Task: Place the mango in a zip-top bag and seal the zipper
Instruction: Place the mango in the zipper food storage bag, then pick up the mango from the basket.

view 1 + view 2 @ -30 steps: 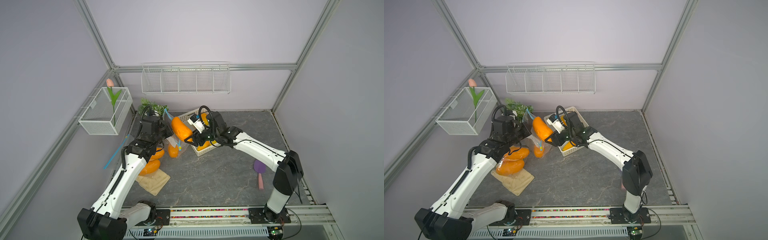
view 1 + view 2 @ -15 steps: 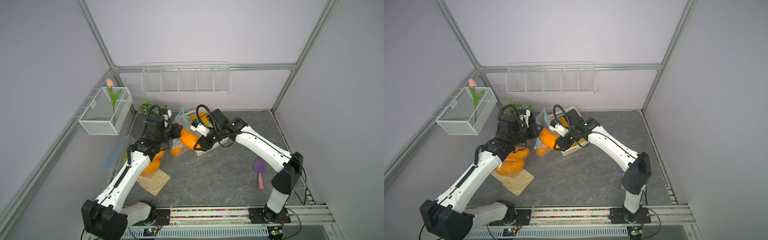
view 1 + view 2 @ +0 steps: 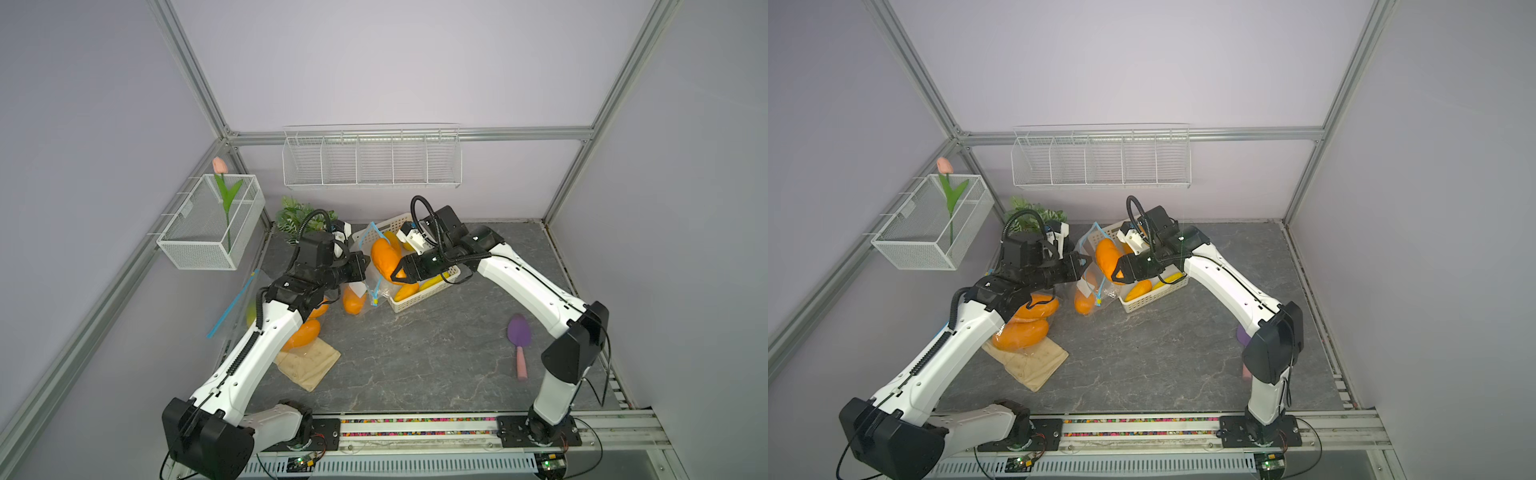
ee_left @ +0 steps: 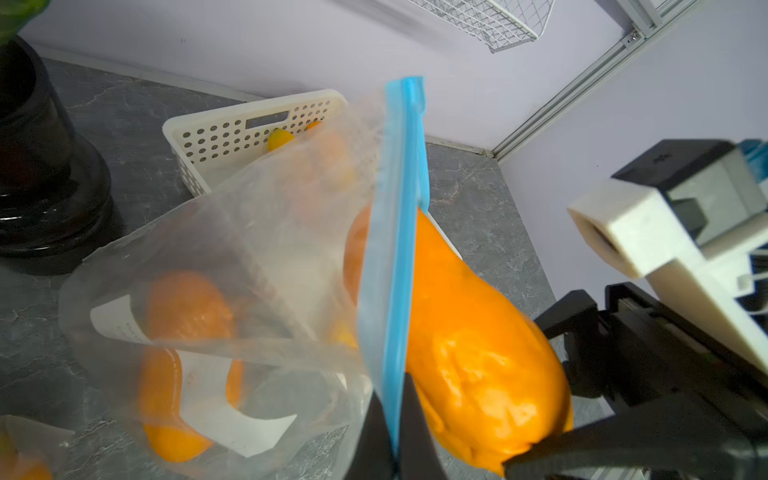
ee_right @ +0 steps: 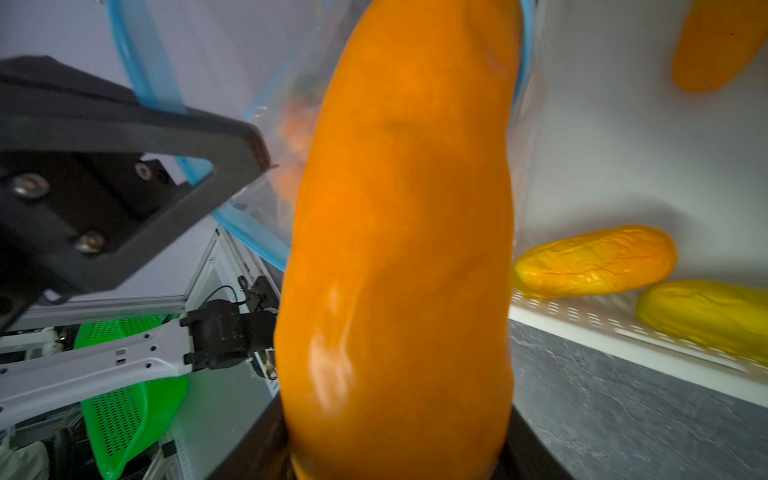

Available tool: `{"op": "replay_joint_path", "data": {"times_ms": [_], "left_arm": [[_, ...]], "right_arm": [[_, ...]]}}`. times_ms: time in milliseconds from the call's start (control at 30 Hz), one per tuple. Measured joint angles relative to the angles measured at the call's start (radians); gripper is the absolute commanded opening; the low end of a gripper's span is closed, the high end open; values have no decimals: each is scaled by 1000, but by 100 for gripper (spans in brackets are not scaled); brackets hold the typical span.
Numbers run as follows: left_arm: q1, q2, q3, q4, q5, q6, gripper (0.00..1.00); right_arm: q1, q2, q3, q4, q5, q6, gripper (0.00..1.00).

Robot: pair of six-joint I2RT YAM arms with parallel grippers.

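Mango [image 3: 384,254] at the bag [image 4: 249,257] mouth
The left gripper [image 4: 394,432] pinches the bag's blue zipper [image 4: 399,232]; the right gripper [image 3: 400,273], jaws half spread, grips the mango's end.

in a top view, an orange mango [image 3: 383,254] is held by its lower end in the right gripper [image 3: 398,275], at the edge of a white basket [image 3: 417,300]. a clear zip-top bag [image 3: 371,286] is pinched at its blue rim by the closed left gripper [image 3: 364,262], and the mango is seen at the bag's mouth. a purple scoop [image 3: 518,332] is laid well apart on the table [image 3: 415,365].
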State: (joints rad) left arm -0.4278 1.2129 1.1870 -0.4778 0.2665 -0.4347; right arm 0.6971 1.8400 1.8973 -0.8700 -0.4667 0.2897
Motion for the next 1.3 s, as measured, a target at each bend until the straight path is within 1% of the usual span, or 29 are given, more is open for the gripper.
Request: {"op": "replay_joint_path", "data": {"times_ms": [67, 133, 167, 200, 233, 267, 300, 333, 367, 400, 500, 667, 733, 767, 833, 933, 1000, 1100, 1233, 1300], "left_arm": [[-5, 0, 13, -9, -4, 3, 0], [-5, 0, 23, -16, -6, 7, 0], [-6, 0, 24, -20, -5, 10, 0], [-8, 0, 25, -27, -3, 11, 0], [-11, 0, 25, -31, -1, 13, 0], [-13, 0, 25, -34, 2, 14, 0], [-14, 0, 25, -37, 5, 18, 0], [-16, 0, 25, -37, 8, 19, 0], [-17, 0, 25, -38, 11, 21, 0], [-17, 0, 25, -39, 11, 22, 0], [-16, -3, 25, -47, 2, 25, 0], [-16, -25, 25, -61, -27, 24, 0], [-14, -32, 25, -68, -45, 23, 0], [-11, -35, 25, -74, -53, 21, 0], [2, -41, 25, -81, -65, 15, 0], [35, -57, 15, -81, -80, -3, 0], [54, -74, -2, -78, -87, -18, 0], [72, -101, -25, -71, -99, -40, 0], [79, -128, -37, -64, -123, -66, 0], [79, -142, -45, -56, -135, -74, 0]], "right_arm": [[9, 28, 44, -6, -9, 15, 35], [13, 61, 82, -13, -13, 28, 45], [14, 76, 97, -17, -11, 39, 46], [14, 93, 114, -21, -7, 54, 49], [16, 112, 131, -23, 3, 72, 58], [18, 125, 140, -23, 10, 85, 63], [18, 135, 144, -18, 14, 103, 64], [18, 143, 144, -9, 17, 122, 67], [19, 149, 144, -1, 19, 137, 72], [19, 152, 144, 13, 21, 152, 83], [19, 154, 145, 52, 32, 190, 96], [6, 147, 146, 105, 38, 208, 98], [-2, 117, 106, 153, 24, 205, 99], [-9, 86, 65, 185, 20, 203, 100], [-34, -8, -60, 258, 16, 198, 99], [-101, -160, -251, 383, 34, 200, 98], [-152, -213, -315, 429, 70, 191, 98], [-187, -179, -302, 451, 135, 152, 98], [-180, 6, -176, 372, 203, 117, 100], [-177, 83, -145, 323, 233, 112, 97]]}}
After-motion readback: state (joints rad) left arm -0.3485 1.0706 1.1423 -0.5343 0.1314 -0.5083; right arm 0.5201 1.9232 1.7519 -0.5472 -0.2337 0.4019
